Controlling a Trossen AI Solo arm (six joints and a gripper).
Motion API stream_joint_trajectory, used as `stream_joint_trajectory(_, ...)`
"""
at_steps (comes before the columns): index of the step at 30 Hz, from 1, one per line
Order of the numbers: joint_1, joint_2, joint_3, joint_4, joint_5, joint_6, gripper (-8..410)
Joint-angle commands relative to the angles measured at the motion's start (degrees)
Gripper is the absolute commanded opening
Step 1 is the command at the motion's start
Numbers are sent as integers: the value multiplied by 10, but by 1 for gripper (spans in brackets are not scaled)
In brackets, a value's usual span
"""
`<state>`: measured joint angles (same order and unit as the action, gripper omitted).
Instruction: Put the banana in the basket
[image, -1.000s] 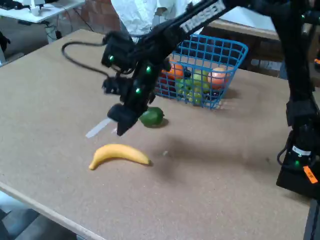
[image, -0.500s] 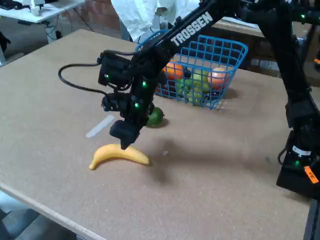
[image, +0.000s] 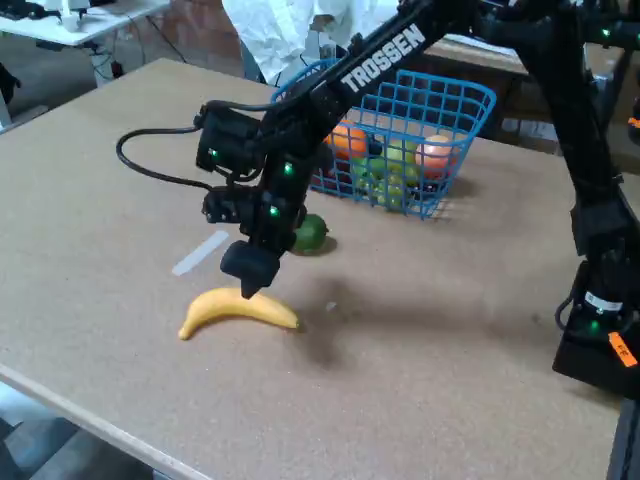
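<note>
You have the gripper (image: 247, 287) low over the table (image: 100, 180), its tip at or just above the top of the banana (image: 238, 309), near the middle of the curve. From this fixed view the fingers merge into one dark mass, so you cannot tell whether the jaws stand apart or together, and you cannot tell whether they touch the fruit yet.

The banana lies flat on its side near the front edge of the table, at about seven o'clock from the basket (image: 400, 140) and well apart from it. Its blunt tip points toward nine o'clock and the other end toward three. A green fruit (image: 306, 233) sits at about one o'clock from the banana, between it and the basket, partly hidden by the wrist. A pale flat strip (image: 199, 253) lies at about eleven o'clock from the banana.

Expect the banana to be light and fairly firm, with a smooth skin that may slip or roll under a narrow pinch. Take it across the thick middle, fingers on either side of the curve, so it hangs balanced and does not swing. Squeeze gently; a hard grip would likely bruise it. The basket already holds several fruits, so you have limited room for the drop.
</note>
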<state>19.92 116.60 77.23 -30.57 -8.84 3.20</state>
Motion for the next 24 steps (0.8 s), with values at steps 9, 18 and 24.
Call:
stream_joint_trajectory(9, -2, 0, 0, -6, 35, 0, 384)
stream_joint_trajectory(18, -2, 1, 0, -3, 56, -16, 393)
stream_joint_trajectory(24, 0, 1, 0, 14, 59, -20, 393)
